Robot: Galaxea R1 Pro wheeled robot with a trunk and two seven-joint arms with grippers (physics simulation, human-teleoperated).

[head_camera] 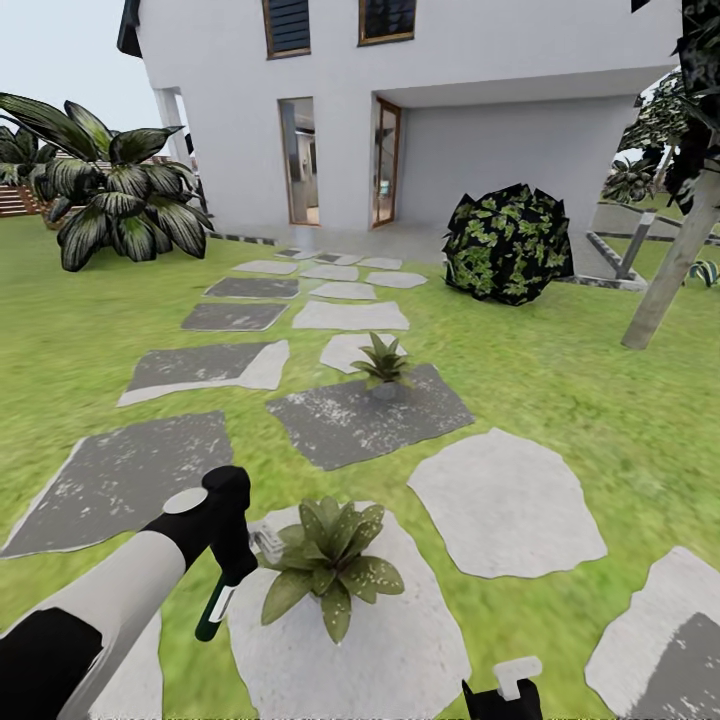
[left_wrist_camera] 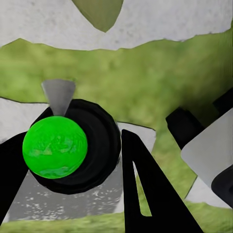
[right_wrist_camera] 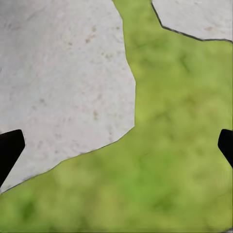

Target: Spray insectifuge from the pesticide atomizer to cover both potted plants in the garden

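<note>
- The left gripper (head_camera: 232, 570) is closed around the atomizer (head_camera: 216, 607), bottle hanging down and its pale nozzle tip (head_camera: 268, 545) turned toward the near plant (head_camera: 330, 562), likely so the spray lands on the leaves.
- That plant stands on a pale stone (head_camera: 400, 640); the far plant (head_camera: 384, 362) sits at the back edge of a dark stone (head_camera: 370, 420) (well apart, probably needing its own pass).
- The right gripper (right_wrist_camera: 116, 145) is spread wide and empty over grass (right_wrist_camera: 170, 170).
</note>
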